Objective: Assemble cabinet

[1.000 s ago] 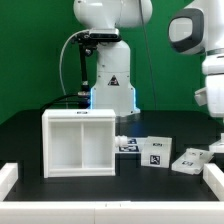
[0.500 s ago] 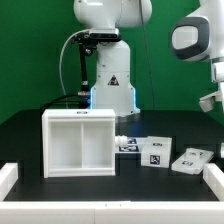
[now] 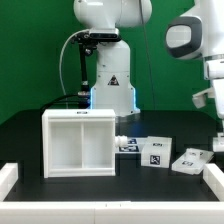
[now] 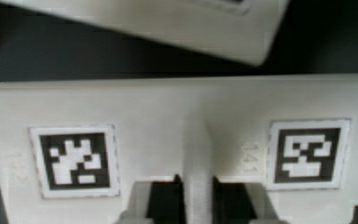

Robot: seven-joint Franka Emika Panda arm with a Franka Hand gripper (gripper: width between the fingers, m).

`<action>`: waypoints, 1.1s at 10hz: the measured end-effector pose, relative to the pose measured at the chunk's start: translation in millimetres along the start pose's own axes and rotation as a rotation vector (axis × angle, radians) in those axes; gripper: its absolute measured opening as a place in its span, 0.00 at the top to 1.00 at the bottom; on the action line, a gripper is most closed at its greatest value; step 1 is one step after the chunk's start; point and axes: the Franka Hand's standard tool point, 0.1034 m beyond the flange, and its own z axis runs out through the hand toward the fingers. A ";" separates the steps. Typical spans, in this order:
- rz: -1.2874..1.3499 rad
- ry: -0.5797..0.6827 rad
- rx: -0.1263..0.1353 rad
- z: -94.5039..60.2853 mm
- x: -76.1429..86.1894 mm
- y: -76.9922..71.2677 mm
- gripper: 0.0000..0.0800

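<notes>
The cabinet (image 3: 79, 143) is a large white box that stands open-fronted with a middle divider, at the exterior view's left of centre. My gripper (image 4: 197, 188) is at the exterior view's right edge (image 3: 217, 140), mostly cut off there. In the wrist view its dark fingers (image 4: 165, 205) close on the raised middle ridge of a small white panel (image 4: 158, 110), which carries two tags. This panel does not show clearly in the exterior view.
Three small flat tagged panels lie on the black table to the cabinet's right (image 3: 130, 145), (image 3: 155, 151), (image 3: 190, 158). Another white panel (image 4: 176, 30) lies beyond the gripped one. White blocks (image 3: 7, 178), (image 3: 212, 180) stand at the front corners. The robot base (image 3: 110, 85) is behind.
The arm at the exterior view's right edge swung out to the right and has come back a little to the left. The cabinet and the loose panels have not moved.
</notes>
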 end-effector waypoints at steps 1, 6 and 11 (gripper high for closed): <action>0.014 -0.003 -0.005 -4.3 -6.1 5.6 0.92; 0.043 -0.008 0.001 -3.5 -9.0 1.9 0.92; 0.086 -0.077 0.015 -11.7 -18.7 31.9 0.92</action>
